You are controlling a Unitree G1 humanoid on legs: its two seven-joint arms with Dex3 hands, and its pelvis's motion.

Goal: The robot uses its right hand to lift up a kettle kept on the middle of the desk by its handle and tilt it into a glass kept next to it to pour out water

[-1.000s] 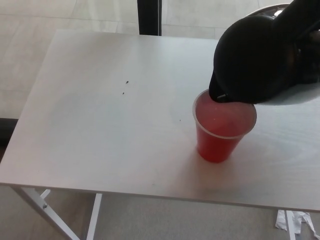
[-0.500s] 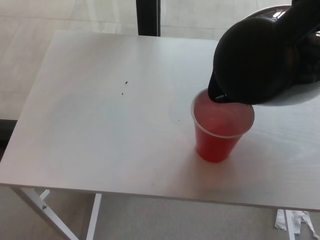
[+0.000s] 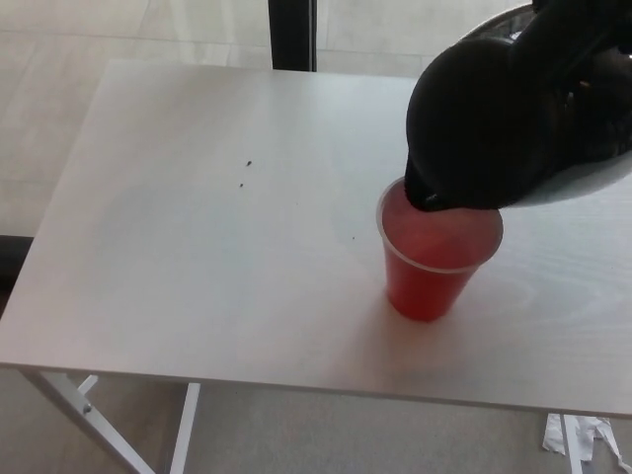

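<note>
So, only the head view to go on: the kettle (image 3: 494, 123) is hanging tipped over the cup (image 3: 437, 259), black body up high at the right of the desk (image 3: 197, 217) and the spout end dipping down so it's sitting right over the far rim of the cup, which is exactly where you'd want it for pouring, since anything coming out is dropping straight inside instead of onto the tabletop. I can't make out an actual stream, so I'm guessing the pour is either just starting or trickling. The cup is a see-through plastic one that's looking red, standing upright on the desk just under the spout. The right hand (image 3: 602, 89) is coming in from the upper right and blending into the kettle because it's all black, so I honestly can't tell how the fingers are wrapping the handle; I'd assume it's carrying the kettle since nothing else is holding it up, but that's a judgement call. The left hand isn't showing at all. Counting up: one kettle, one cup, one desk, plus a couple of tiny dark specks (image 3: 246, 173) sitting on the tabletop well off to the left.
</note>
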